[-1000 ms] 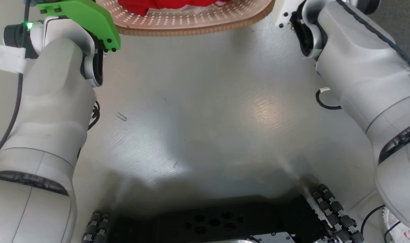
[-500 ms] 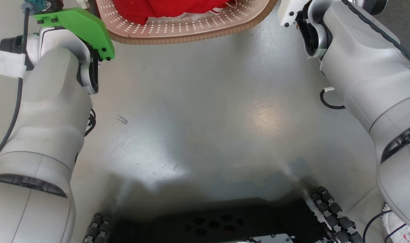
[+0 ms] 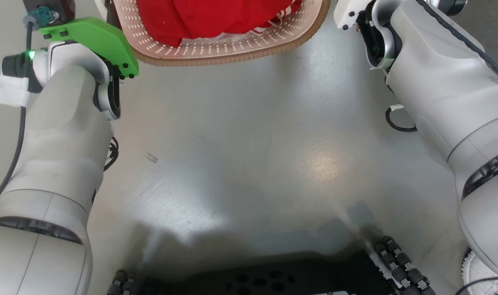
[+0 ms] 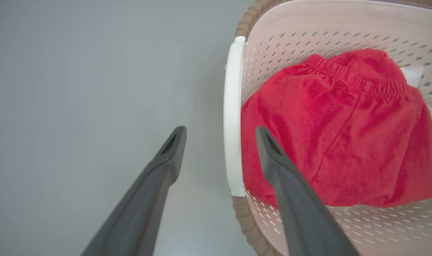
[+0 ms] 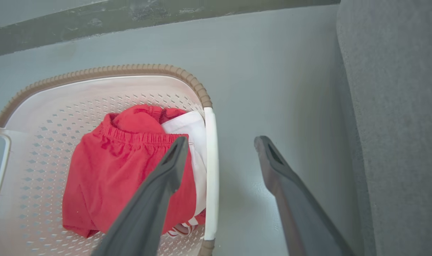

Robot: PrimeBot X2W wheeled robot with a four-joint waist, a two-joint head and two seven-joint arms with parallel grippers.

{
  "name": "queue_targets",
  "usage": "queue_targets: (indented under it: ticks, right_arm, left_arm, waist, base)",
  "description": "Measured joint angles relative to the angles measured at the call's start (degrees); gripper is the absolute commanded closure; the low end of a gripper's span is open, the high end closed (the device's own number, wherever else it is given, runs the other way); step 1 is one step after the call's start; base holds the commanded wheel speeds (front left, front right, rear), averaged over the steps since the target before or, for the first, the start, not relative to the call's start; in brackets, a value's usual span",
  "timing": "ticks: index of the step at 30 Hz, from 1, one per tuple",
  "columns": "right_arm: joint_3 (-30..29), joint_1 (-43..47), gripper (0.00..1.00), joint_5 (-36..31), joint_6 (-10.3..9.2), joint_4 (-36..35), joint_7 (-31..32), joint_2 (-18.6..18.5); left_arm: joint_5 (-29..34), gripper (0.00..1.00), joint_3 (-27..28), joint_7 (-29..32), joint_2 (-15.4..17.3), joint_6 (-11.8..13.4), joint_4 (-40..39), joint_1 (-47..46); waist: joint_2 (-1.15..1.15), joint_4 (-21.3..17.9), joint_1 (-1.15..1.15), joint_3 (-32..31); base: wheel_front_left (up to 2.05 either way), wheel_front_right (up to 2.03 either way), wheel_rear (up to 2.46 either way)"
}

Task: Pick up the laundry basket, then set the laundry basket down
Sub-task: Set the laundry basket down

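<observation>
- The laundry basket [image 3: 232,57], a rounded cream-white perforated plastic one with a brown woven-look rim, stands on the smooth pale grey floor [image 3: 249,143], ahead of the robot's black wheeled base [image 3: 265,278].
- Inside the basket lies a crumpled red garment with an elastic waistband [image 4: 344,135]. A white cloth [image 5: 187,128] is tucked between it and the right-hand wall.
- The left gripper [image 4: 220,131] is spread wide, grasping nothing. It straddles the basket's white left handle [image 4: 232,117], with one dark finger outside over the floor and the other inside over the red garment.
- The right gripper [image 5: 221,140] is likewise released and straddles the white right handle [image 5: 211,170], one finger over the clothes and one outside the basket.
- Whether any finger touches a handle cannot be told.
- Beyond the basket's right side, past a strip of floor, runs a grey fabric-textured surface [image 5: 397,124].
</observation>
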Motion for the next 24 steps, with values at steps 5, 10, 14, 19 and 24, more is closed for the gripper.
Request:
queue_targets:
  ticks: [5,10,14,19,24]
  right_arm:
    - [-0.7,0.68,0.0,0.03,0.0,-0.89,-0.51,-0.02]
    - [-1.88,1.14,0.0,-0.29,-0.01,-2.43,-0.57,-0.07]
    - [-4.09,1.01,0.0,-3.04,-0.01,-5.91,-0.57,-0.14]
    - [-7.48,1.52,0.0,-7.09,-0.01,-10.37,-0.58,-1.86]
    - [-10.65,6.27,0.0,-10.87,-0.01,-14.01,-0.65,-2.69]
  left_arm:
    - [-0.07,0.0,0.56,-0.49,0.0,-0.55,-1.43,0.27]
    - [-0.49,0.0,1.99,-0.71,0.1,-1.52,-3.81,0.9]
    - [-0.1,0.0,3.47,-0.76,1.57,-1.76,-8.91,1.69]
    - [2.02,0.0,5.59,-0.77,3.82,-1.71,-15.55,3.82]
    - [4.2,0.0,7.76,-0.76,4.78,-1.38,-19.92,9.38]
  waist:
    - [0.0,-0.31,0.0,-2.26]
    - [0.0,-0.59,0.0,-4.91]
    - [0.0,-0.82,0.0,-7.21]
    - [0.0,-1.05,0.0,-10.42]
    - [0.0,-1.18,0.0,-13.9]
  base:
    - [0.0,0.0,0.0]
    - [0.0,0.0,0.0]
    - [0.0,0.0,0.0]
    - [0.0,0.0,0.0]
    - [0.0,0.0,0.0]
